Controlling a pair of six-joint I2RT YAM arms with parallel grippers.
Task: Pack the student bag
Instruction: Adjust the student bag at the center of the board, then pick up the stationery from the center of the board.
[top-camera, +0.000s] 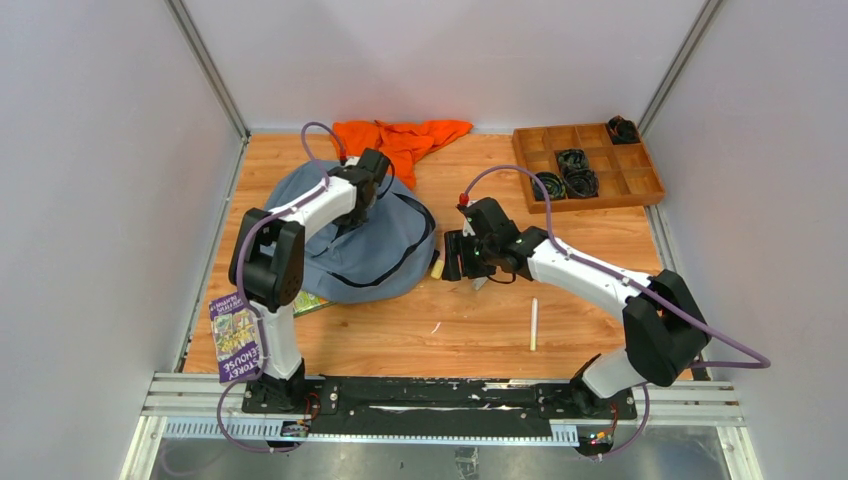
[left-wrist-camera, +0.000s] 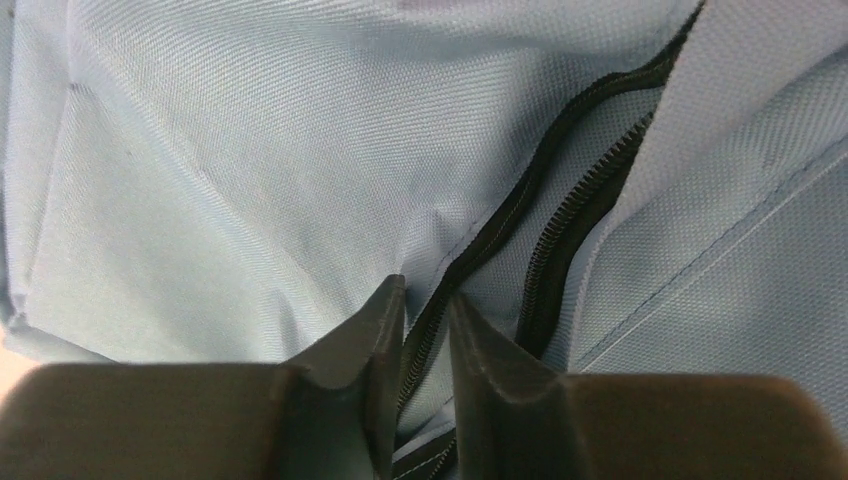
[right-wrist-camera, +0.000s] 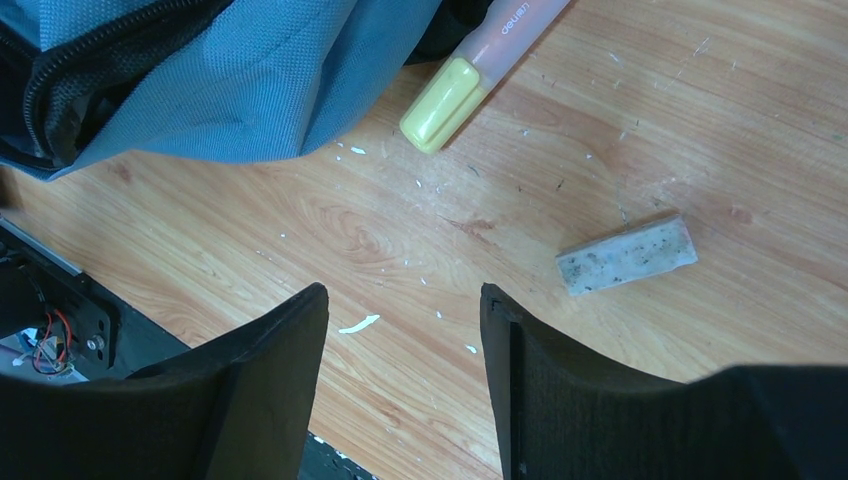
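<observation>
The student bag lies flat on the left half of the table, grey-blue, its dark zipper partly open. My left gripper is down on the bag's far side. In the left wrist view the left gripper has its jaws drawn narrow, and the zipper edge and a fold of fabric run between them. My right gripper hovers just right of the bag. In the right wrist view the right gripper stands open over bare wood, holding nothing.
A highlighter with a yellow cap lies at the bag's right edge, a dirty white eraser beside it. A white stick lies nearer the front. A purple book overhangs the front left. Orange cloth and a wooden tray sit at the back.
</observation>
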